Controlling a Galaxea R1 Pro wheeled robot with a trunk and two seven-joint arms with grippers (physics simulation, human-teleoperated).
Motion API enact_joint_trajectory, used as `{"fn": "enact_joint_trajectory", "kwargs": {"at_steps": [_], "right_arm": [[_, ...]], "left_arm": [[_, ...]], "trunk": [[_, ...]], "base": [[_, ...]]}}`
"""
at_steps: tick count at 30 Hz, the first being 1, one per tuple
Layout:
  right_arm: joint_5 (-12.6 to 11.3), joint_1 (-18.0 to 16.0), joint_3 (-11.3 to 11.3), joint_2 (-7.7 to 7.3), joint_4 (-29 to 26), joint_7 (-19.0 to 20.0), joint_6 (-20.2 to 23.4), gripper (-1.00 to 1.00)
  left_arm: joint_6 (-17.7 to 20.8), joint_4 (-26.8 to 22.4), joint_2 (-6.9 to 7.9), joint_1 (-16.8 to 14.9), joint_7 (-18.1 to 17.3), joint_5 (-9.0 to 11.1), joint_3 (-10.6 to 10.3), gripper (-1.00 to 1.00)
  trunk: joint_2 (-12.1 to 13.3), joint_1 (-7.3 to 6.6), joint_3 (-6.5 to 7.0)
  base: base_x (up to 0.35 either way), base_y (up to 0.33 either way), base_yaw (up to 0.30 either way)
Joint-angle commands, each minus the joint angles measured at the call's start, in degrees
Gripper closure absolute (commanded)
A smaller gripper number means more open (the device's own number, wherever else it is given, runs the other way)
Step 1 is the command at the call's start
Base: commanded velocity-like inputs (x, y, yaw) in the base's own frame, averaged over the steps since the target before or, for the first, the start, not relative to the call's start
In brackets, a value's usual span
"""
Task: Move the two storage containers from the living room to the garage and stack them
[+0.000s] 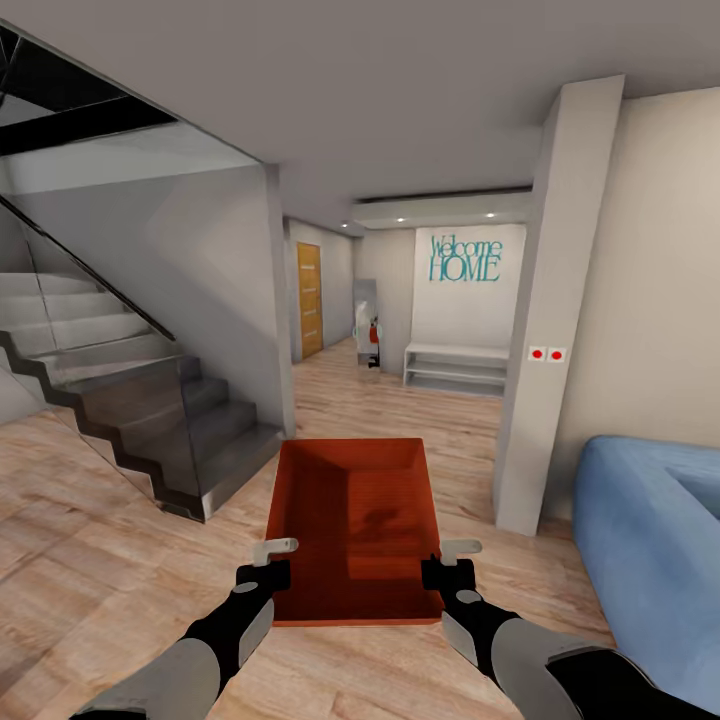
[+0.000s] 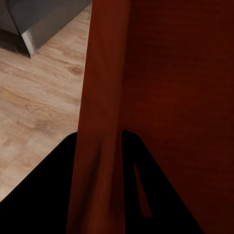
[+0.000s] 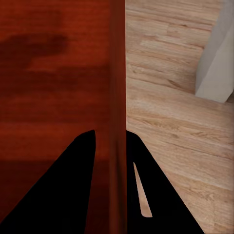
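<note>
Red-orange lidless rectangular container (image 1: 355, 520) is being carried toward the far hallway, left end effector (image 1: 268, 568) and right end effector (image 1: 447, 566) pinching its side walls; next, driving garageward.

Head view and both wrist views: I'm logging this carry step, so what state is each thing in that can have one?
storage container: open-topped, empty, held level above the wood floor.
left gripper: shut on the container's left wall.
right gripper: shut on the container's right wall.
orange-brown door: closed, as far as it shows.
</note>
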Motion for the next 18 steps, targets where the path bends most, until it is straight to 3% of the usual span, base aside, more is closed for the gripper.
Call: {"fn": "enact_joint_trajectory", "kwargs": {"at_steps": [1,18], "right_arm": [[1.8,-0.1,-2.7,0.06,-0.9,0.2,-0.9,1.0],[1.9,-0.1,-2.7,0.06,-0.9,0.2,-0.9,1.0]], "left_arm": [[-0.1,0.1,0.8,0.0,0.6,0.2,0.5,1.0],[-0.1,0.1,0.79,0.0,0.6,0.2,0.4,1.0]], "trunk": [[0.0,0.05,-0.01],[0.0,0.05,-0.01]], "base": [[0.319,0.0,0.0],[0.319,0.0,0.0]]}}
